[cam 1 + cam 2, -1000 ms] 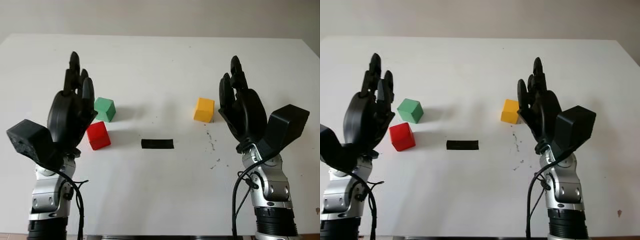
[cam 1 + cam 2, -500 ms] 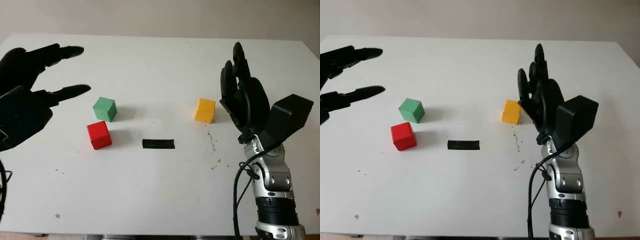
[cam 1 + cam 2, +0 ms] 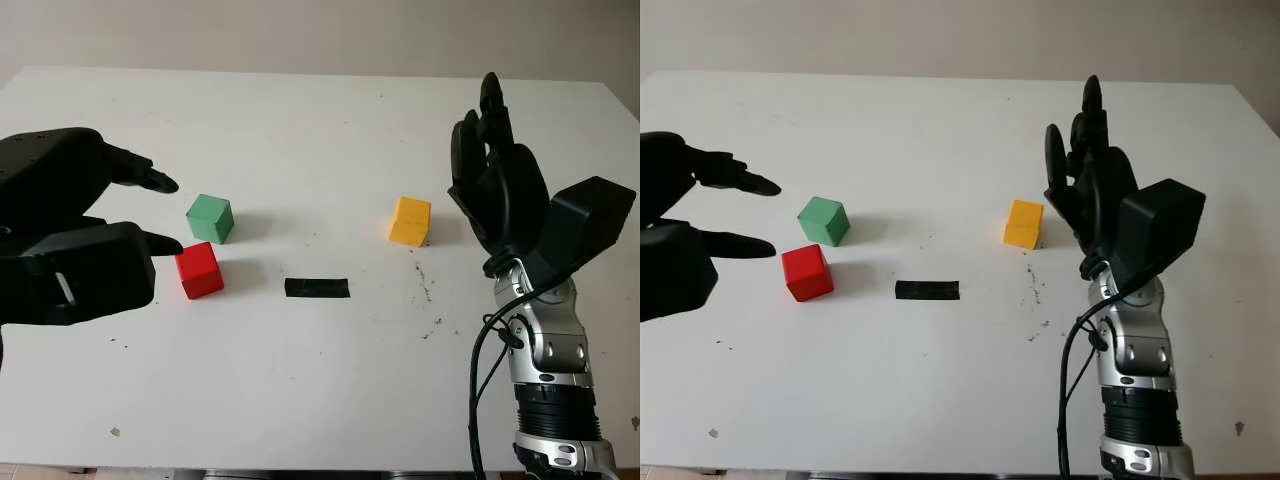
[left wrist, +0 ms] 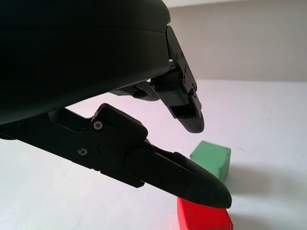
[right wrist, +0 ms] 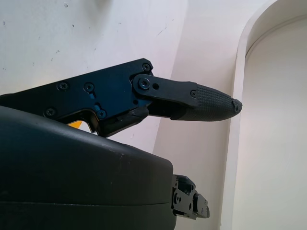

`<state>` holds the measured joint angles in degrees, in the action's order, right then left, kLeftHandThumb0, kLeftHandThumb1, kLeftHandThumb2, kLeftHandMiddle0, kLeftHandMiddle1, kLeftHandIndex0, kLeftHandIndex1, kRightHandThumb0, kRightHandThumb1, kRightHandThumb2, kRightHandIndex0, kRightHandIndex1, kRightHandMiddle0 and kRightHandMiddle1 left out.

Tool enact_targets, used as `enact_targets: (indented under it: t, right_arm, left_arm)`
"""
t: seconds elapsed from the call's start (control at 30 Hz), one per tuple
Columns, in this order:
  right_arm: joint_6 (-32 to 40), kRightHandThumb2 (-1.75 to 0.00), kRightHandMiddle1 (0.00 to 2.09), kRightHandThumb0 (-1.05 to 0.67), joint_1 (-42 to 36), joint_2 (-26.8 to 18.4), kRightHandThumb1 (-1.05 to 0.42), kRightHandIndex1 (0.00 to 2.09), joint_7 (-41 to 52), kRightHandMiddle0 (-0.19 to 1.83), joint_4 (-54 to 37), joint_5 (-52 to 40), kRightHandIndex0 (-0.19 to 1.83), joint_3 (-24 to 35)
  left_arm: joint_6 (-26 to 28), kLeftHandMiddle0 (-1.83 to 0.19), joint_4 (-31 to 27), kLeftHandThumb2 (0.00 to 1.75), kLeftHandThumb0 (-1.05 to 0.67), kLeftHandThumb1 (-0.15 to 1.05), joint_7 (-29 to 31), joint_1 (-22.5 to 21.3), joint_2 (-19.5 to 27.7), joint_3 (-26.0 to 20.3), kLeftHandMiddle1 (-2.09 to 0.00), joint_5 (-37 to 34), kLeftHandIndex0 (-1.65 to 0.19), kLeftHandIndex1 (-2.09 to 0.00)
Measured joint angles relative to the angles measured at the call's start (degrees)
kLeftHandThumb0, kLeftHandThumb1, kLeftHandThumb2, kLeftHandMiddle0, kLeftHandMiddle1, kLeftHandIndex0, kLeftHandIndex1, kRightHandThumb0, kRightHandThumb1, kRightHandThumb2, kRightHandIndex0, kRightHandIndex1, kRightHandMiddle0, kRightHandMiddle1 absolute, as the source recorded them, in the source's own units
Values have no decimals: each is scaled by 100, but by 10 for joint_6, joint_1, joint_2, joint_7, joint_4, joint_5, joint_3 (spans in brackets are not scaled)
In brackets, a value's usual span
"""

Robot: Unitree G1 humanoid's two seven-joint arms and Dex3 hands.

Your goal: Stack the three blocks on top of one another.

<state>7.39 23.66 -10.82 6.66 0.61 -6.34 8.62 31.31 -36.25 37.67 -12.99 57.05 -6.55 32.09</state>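
Swinging in high, the left hand (image 3: 75, 235) now reaches, holding nothing, toward the red block (image 3: 199, 270) beside the green block (image 3: 209, 218); yellow block (image 3: 410, 220) waits by the raised, empty right hand (image 3: 497, 190). Next: pinch red.

We see the left hand (image 3: 70, 235) cut off by the picture's edge — its wrist and arm lie out of frame. In the left wrist view the red block (image 4: 204, 218) runs off the edge just beneath the lower fingers (image 4: 192, 179). Behind the right hand's shell, the yellow block (image 5: 76, 124) is a mere sliver — mostly hidden.
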Motion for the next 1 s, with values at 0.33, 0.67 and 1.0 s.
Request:
enact_targets:
  t: [0.33,0.67,1.0]
  right_arm:
    - [1,-57,0,-72,0,0,-105,0,7,-19,0,-2,-19,0]
    - [4,-60,0,-71,0,0,-105,0,11,-19,-1,1,-19,0]
    - [6,-61,0,-69,-4,0,-105,0,19,-19,-4,-1,-19,0]
  left_arm:
    - [15,-30,-8,6,-92,98,62,0,1,43,-4,35,-70,-7]
    - [4,-29,-11,5,-91,95,65,17,-26,67,-5,94,-68,-6]
    - [-32,-21,-1,7,-91,102,47,33,-62,105,-4,214,-59,-1]
